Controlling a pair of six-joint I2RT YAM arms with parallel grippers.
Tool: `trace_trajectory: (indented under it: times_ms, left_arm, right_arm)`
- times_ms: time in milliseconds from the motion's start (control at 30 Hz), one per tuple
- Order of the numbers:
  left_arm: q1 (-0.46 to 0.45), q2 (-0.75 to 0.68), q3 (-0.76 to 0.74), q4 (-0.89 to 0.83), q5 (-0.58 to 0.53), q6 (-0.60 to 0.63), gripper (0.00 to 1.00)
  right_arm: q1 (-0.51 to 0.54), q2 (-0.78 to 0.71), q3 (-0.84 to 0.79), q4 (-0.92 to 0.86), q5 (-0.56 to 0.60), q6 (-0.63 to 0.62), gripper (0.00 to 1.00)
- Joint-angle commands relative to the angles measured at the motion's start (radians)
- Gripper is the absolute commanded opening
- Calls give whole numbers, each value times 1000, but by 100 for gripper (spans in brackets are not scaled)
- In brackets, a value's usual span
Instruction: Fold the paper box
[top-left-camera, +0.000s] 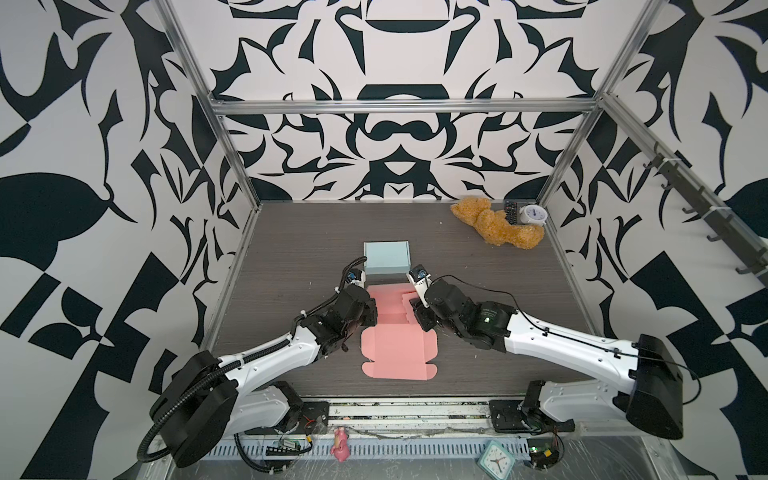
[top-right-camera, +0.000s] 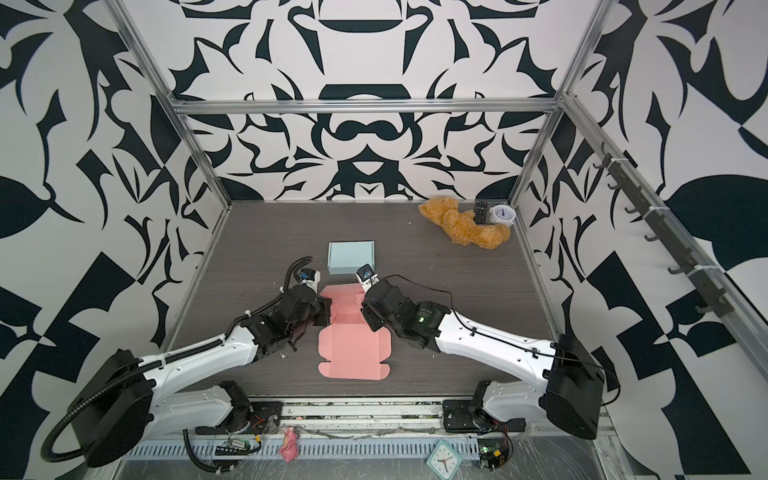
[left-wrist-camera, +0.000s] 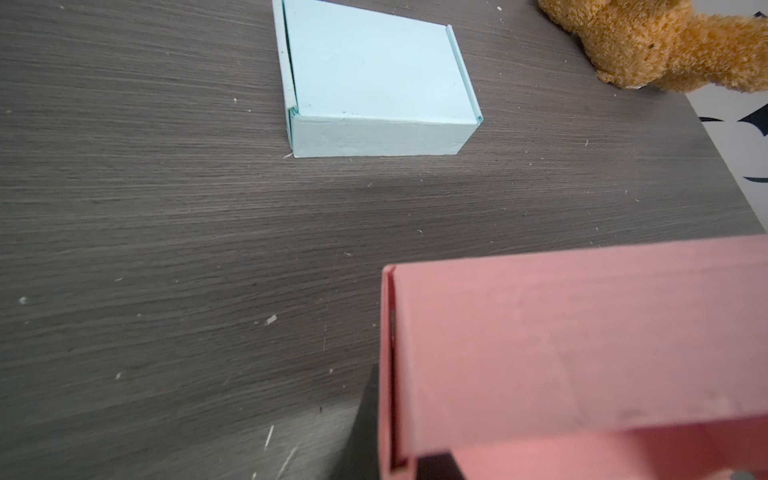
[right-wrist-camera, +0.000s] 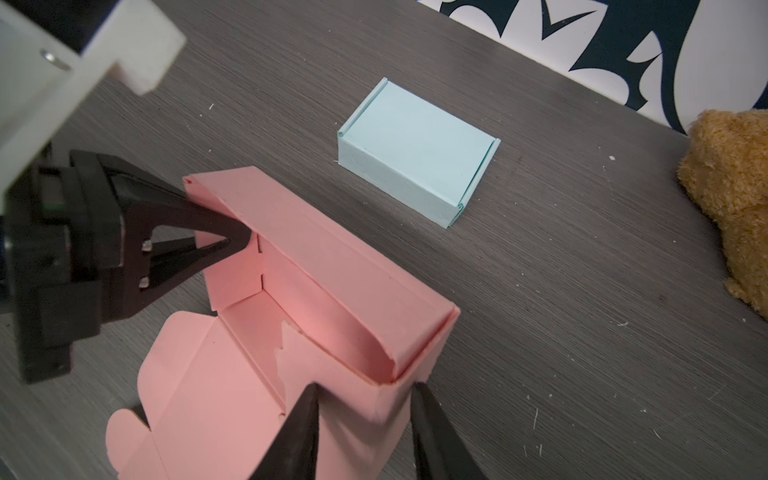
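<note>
Nearest you, the lid (top-left-camera: 395, 357) of the pink paper box (top-left-camera: 388, 305) lay flat on the worktop (top-left-camera: 291, 257). Your left pincer (right-wrist-camera: 239, 241) was clamped on its left wall (right-wrist-camera: 232, 282); your right pincer (right-wrist-camera: 365, 388) stood apart, astride the right wall (right-wrist-camera: 328, 365). Unheld, that wall and the rolled far flap (right-wrist-camera: 332, 257) could have sprung back.
</note>
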Motion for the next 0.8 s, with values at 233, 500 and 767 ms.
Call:
trace_trajectory:
  times_ms: [233, 500, 767]
  left_arm:
    - [-14, 14, 30, 77, -17, -63, 0]
    - [-32, 28, 34, 102, -36, -96, 0]
    - [-51, 53, 26, 139, -62, -113, 0]
  right_arm:
    - [7, -14, -36, 25, 165, 44, 36]
    - [6, -6, -31, 13, 248, 41, 26]
    - [10, 48, -18, 23, 304, 37, 29]
